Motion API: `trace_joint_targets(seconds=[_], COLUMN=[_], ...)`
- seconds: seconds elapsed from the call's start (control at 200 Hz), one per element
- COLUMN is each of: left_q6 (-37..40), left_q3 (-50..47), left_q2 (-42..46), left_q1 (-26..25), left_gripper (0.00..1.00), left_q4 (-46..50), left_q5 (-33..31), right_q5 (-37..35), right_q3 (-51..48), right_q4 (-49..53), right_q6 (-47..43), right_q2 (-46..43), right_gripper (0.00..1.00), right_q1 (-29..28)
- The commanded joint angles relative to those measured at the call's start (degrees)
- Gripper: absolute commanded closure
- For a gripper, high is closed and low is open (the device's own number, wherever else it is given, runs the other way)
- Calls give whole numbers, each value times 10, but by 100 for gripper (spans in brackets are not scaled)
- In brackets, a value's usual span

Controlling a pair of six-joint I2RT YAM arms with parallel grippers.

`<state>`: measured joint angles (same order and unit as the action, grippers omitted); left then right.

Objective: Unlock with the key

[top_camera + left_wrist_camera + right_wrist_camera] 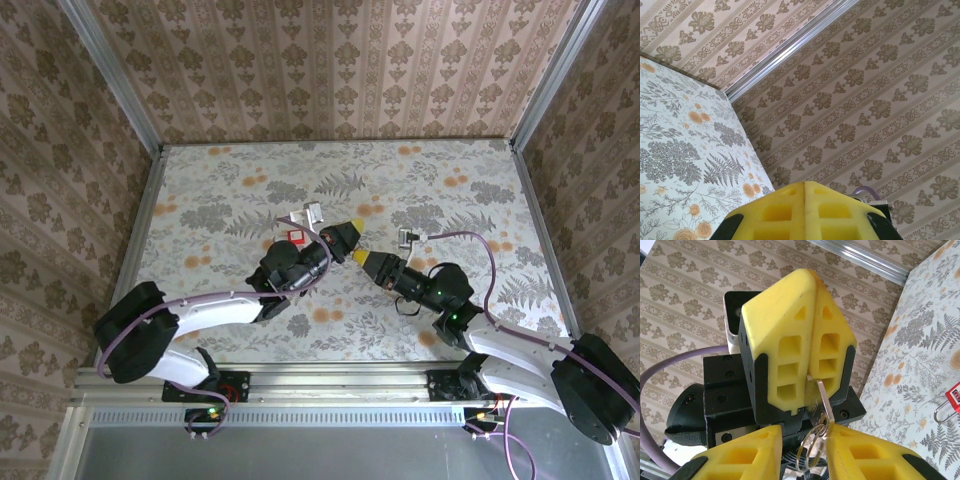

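You have a table (240,180) covered in a pale print of grey ferns and orange flowers. Walls (330,70) papered in brown damask stripes close it on three sides, and aluminium rails (110,72) run up the corners.

The key (820,392) is slim and silver, and it is off the table between the two arms near the middle of the workspace. In your right wrist view its blade comes out of the seam between two yellow fingers and slants downward. A thin wire key ring (810,450) hangs from its head. The red padlock (297,236) lies flat on the table just beside the left arm's wrist. Its silver shackle shows at the edge of the right wrist view.

Your left gripper (805,192) is fully closed, pads pressed together, and it pinches the key by its blade. Your right gripper (805,430) faces it tip to tip, its fingers partly apart. The key's head and the ring hang in the gap between them. The head sits close against one finger, but you cannot tell whether it touches.
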<state>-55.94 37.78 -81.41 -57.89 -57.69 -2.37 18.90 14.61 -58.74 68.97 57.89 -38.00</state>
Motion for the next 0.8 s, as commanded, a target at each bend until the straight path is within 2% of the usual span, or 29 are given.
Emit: trace_joint_targets(seconds=[0.0, 0.795], left_q6=[-11, -32], left_q3=[-2, -19], left_q2=[-14, -37], left_q1=[-2, -17], left_gripper=[100, 100], left_q4=[-30, -65], left_q5=[9, 23], right_q5=[12, -5], right_q3=[6, 9], right_q4=[-9, 50], right_q6=[-17, -31], right_q2=[-12, -58], right_gripper=[71, 76], right_q1=[-6, 11])
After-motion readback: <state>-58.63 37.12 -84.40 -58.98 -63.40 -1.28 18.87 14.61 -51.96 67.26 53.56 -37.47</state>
